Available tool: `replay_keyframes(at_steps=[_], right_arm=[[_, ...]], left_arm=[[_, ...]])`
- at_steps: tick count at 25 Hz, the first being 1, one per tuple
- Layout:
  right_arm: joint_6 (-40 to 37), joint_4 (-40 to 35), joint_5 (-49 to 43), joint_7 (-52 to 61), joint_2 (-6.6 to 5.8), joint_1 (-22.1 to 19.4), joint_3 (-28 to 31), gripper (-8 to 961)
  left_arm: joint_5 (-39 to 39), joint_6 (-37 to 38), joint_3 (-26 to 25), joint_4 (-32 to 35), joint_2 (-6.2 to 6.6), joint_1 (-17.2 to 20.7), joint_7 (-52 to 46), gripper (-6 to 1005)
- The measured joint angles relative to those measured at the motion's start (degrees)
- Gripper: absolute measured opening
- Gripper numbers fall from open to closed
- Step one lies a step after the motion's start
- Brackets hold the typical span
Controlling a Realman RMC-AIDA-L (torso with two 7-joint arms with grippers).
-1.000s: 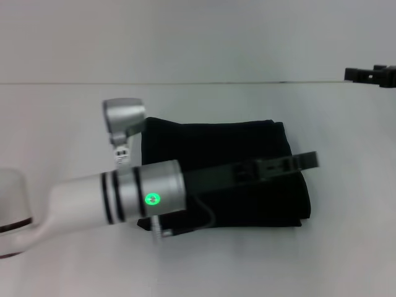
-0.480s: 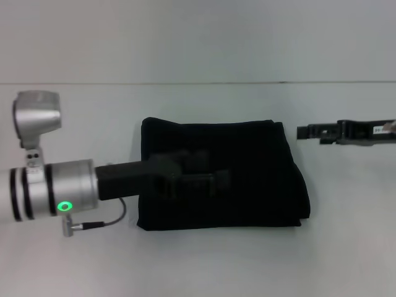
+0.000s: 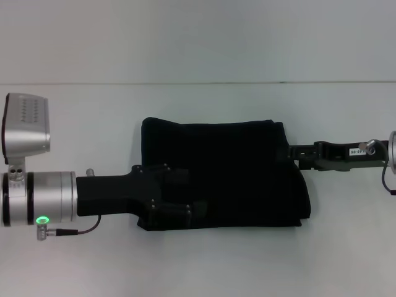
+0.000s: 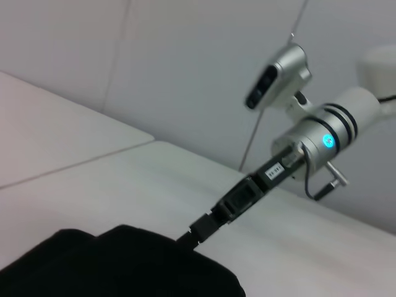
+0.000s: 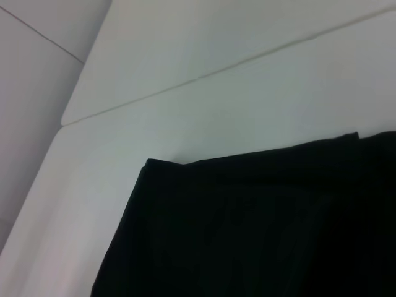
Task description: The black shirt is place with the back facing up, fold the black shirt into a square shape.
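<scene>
The black shirt (image 3: 235,161) lies folded into a compact, roughly square block in the middle of the white table, with no lettering showing. My left gripper (image 3: 195,210) reaches in from the left and lies low over the block's front left corner, black against black. From the right, my right gripper (image 3: 289,152) meets the shirt's right edge near its rear corner. In the left wrist view the shirt (image 4: 124,266) fills the lower part and the right gripper (image 4: 199,230) touches its edge. The right wrist view shows the shirt (image 5: 260,229), the table and a pale wall at the left.
The white table (image 3: 198,266) surrounds the shirt on all sides. Another white table top adjoins the table's rear edge. Nothing else lies on the surface.
My left arm has pulled back to the left, from reaching across the shirt to its left front corner. My right arm has come in from the far right to the shirt's right edge.
</scene>
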Motion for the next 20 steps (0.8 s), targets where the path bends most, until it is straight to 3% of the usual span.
replay_keyframes(at_steps=[12, 20], right_arm=[[4.5, 1.0, 0.0, 0.0, 2.87, 2.1, -1.4, 861], [5.9, 1.6, 0.1, 1.4, 3.45, 2.5, -2.7, 852]], left_arm=[[0.3, 0.0, -0.1, 0.1, -0.05, -0.1, 0.4, 910], [0.4, 0.1, -0.1, 0.5, -0.05, -0.1, 0.6, 908]])
